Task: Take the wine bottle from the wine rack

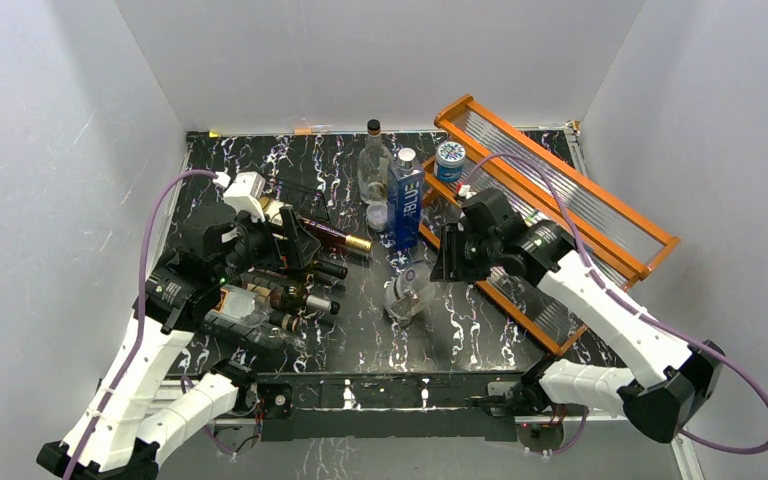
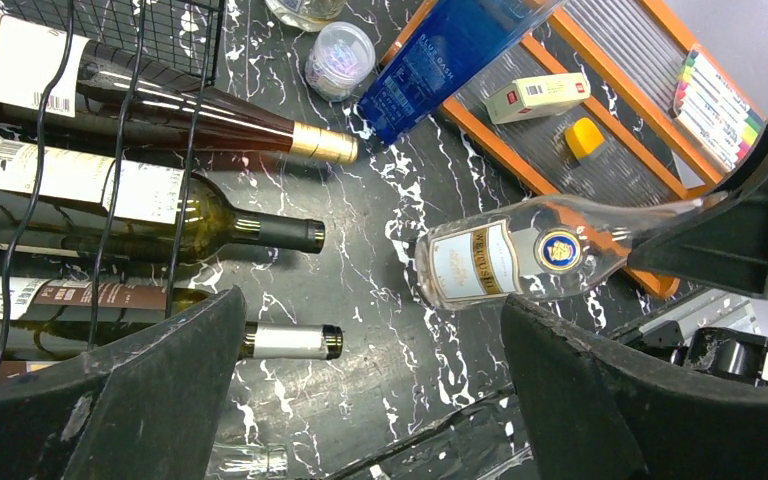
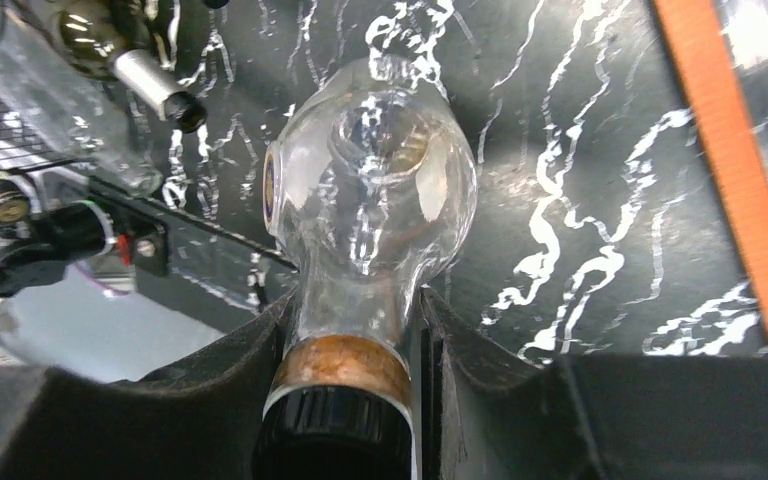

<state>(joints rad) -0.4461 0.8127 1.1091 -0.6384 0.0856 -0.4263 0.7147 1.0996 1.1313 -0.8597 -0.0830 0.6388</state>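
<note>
- Wine bottle (image 1: 407, 292), clear glass, is already off the wine rack (image 1: 298, 190) and out over the middle of the counter (image 1: 360, 340). I judge only setting it down is left. My right arm reaches in low from the right.
- Left wrist: my left end effector (image 2: 370, 400) hangs released and empty beside the racked bottles (image 2: 160, 190).
- Right wrist: my right end effector (image 3: 345, 360) is clenched on the bottle's neck, near its cap.

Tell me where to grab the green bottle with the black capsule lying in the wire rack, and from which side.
Take the green bottle by its neck. It lies on its side, body caged by the wine rack wires, neck poking out free over the table. Come from that open side, jaws across the neck.
</note>
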